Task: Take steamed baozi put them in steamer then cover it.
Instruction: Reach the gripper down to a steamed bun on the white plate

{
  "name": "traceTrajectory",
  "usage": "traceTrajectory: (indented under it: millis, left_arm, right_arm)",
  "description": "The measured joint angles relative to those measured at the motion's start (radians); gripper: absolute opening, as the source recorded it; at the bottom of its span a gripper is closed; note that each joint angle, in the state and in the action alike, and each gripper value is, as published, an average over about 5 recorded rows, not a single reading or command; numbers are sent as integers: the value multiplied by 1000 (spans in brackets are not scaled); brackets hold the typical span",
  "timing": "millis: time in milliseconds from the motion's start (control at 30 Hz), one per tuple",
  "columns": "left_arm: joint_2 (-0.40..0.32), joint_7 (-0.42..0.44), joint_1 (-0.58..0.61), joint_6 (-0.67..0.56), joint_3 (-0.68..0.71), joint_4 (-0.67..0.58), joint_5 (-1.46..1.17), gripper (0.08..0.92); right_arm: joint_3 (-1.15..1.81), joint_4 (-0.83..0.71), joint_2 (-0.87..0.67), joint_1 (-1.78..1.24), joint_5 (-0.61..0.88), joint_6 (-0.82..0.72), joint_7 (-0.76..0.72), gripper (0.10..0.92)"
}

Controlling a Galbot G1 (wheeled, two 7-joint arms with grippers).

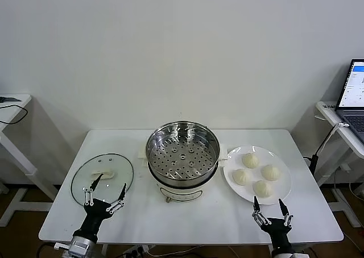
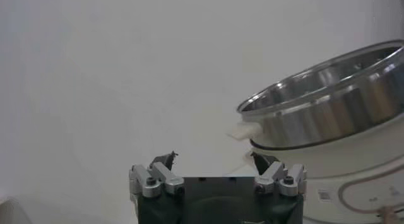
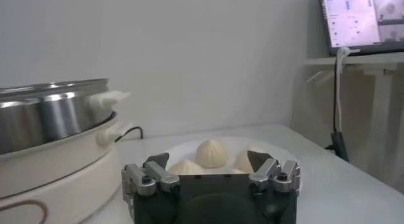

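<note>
Four baozi (image 1: 257, 174) sit on a plate (image 1: 284, 192) right of the empty steamer (image 1: 182, 154), within the right arm's reach. The cover (image 1: 102, 177) lies left, uncovering the tray. Right gripper (image 1: 272, 211) and left gripper (image 1: 104, 194) hover spread, empty.

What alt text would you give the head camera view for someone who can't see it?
An empty shiny steel steamer sits mid-table between a clear glass cover on the left and four cream-white pleated baozi on a white plate on the right. The open left gripper and right gripper wait at the near edge.
</note>
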Motion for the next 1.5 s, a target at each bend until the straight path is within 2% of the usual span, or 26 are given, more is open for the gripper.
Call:
traceTrajectory:
  millis: [333, 567, 733, 867, 1000, 1267, 1500]
  left_arm:
    - [-3, -17, -5, 2, -2, 1, 0, 823]
    - [-13, -7, 7, -10, -5, -11, -6, 823]
    - [-19, 2, 12, -26, -1, -12, -11, 823]
    - [-25, 12, 16, -38, -3, -11, -10, 823]
    - [-29, 16, 16, -45, -9, -12, 0, 823]
    - [-32, 28, 27, -49, -19, -9, 21, 823]
    - [-40, 40, 37, -59, -19, -11, 37, 823]
  right_arm:
    - [-40, -105, -148, 272, 103, -111, -4, 823]
    - [-222, -308, -280, 617, 236, -162, -60, 823]
    - [-400, -474, -346, 871, 301, -202, -165, 823]
    - [-557, -592, -390, 1060, 300, -237, -323, 823]
    - [-715, -708, -416, 1238, 238, -256, -544, 823]
    - [-954, -903, -421, 1521, -6, -251, -1020, 823]
    - [-1091, -1013, -379, 1671, -253, -230, -1298, 823]
